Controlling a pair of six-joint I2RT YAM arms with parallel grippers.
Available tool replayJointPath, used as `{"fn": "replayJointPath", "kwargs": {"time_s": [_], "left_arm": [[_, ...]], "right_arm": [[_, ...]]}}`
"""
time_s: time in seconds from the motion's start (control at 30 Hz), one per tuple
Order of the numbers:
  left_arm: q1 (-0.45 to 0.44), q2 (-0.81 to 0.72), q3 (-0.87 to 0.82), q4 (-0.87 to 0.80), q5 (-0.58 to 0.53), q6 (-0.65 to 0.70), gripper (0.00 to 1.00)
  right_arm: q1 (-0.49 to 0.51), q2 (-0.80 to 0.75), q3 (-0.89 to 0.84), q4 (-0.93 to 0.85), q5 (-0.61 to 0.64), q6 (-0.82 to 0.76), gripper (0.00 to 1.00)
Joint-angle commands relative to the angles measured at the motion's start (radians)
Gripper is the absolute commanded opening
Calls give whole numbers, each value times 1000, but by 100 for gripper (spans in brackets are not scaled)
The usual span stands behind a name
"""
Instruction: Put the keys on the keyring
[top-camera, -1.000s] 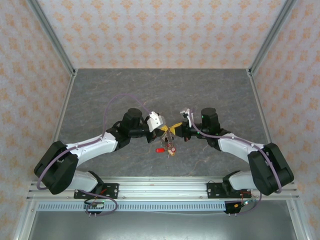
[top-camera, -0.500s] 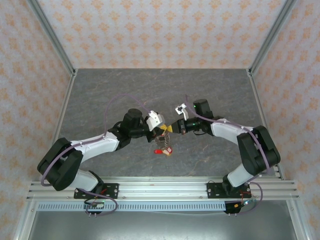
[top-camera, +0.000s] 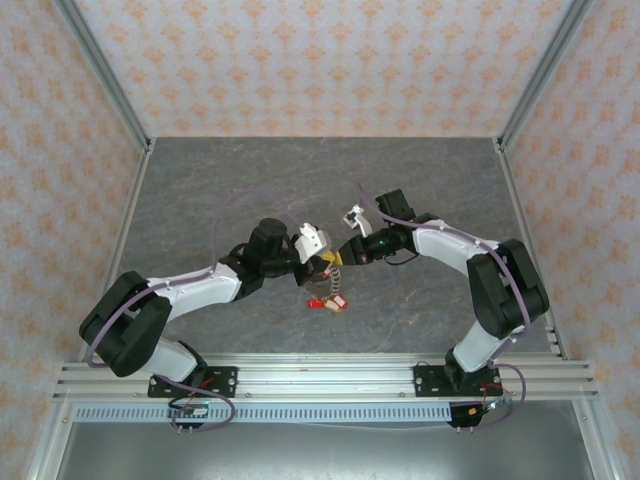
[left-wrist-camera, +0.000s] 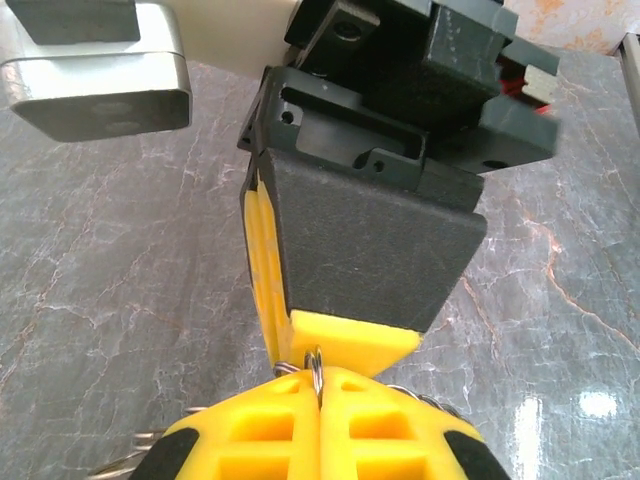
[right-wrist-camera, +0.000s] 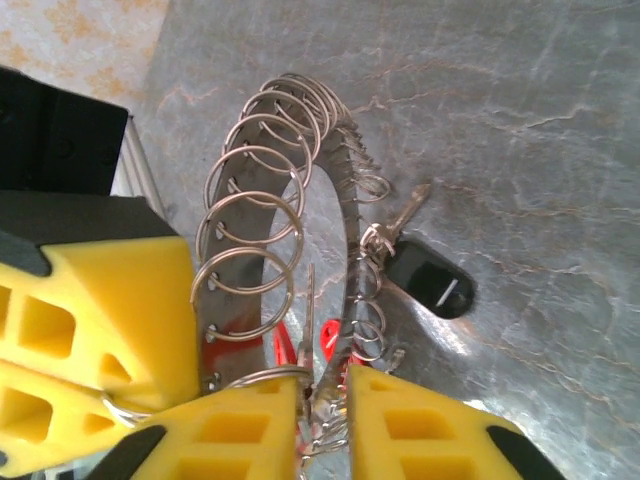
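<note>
1. Holding the keyring up off the desk, the left gripper has its fingers clenched on the thin wire. It sits mid-desk, just ahead of both arms.
2. The right gripper sits tip to tip with the left. Its fingers are slightly parted, and the thin metal standing in the gap looks unpinched.
3. Several keys hang below the fingers. One with a black tag and some with red tags look already strung on.
4. Threading seems well under way, perhaps nearly done. Whether every key is on, I cannot tell.
</note>
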Motion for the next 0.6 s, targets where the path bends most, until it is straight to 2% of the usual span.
{"fn": "replayJointPath", "kwargs": {"time_s": [0.0,0.13,0.3,0.5,0.57], "left_arm": [[-23,-56,45,79,19,32,0],[-24,-78,60,-82,-18,106,0],[-24,-99,66,-188,-52,157,0],[-36,-94,104,-250,-61,182,0],[-57,-75,142,-304,-96,202,0]], "right_arm": [[23,-107,-48,18,83,-1,28],[2,-282,-152,151,241,77,40],[-9,-427,-245,213,273,100,46],[-10,-494,-300,216,359,131,48],[-9,-516,-318,226,470,170,47]]}}
